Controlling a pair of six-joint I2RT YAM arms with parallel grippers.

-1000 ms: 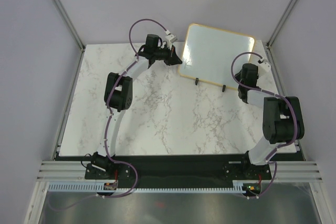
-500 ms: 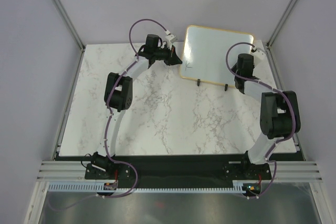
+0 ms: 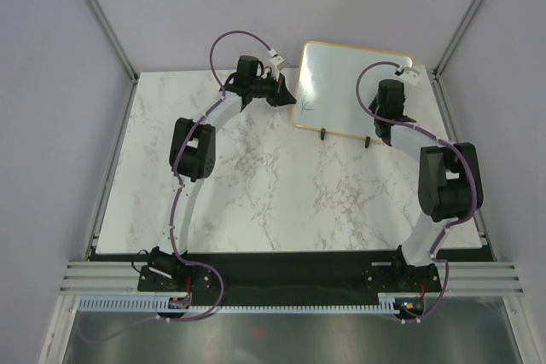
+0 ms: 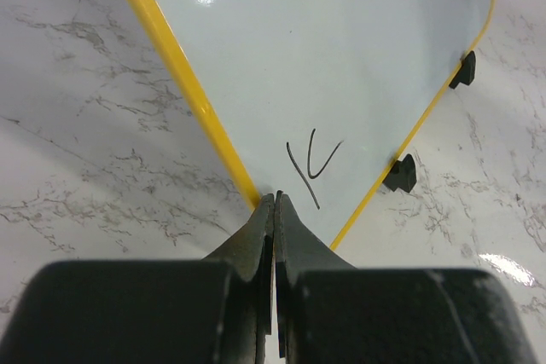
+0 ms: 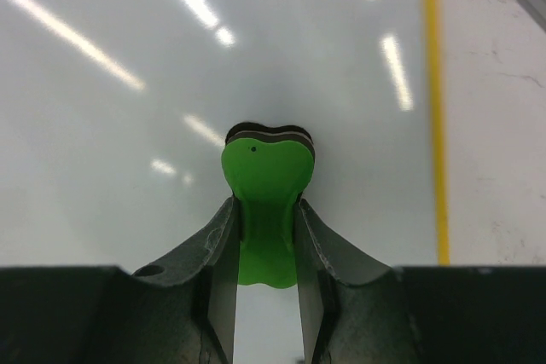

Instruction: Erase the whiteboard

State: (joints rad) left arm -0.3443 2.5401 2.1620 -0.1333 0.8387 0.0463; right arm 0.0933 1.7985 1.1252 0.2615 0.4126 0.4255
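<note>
Swung right pincer [image 5: 266, 210] a little up and left over the right half of the whiteboard [image 3: 341, 74]; clamps a green eraser [image 5: 267, 168], pad toward the glossy face. Holds left pincer [image 4: 275, 204] shut, tips against the frame by the lower left corner, apparently steadying. Stands propped at the far right corner. Looks barely begun: black scribble [image 4: 311, 168] intact. Calls next for sweeping leftward to it. Cannot tell whether eraser touches
</note>
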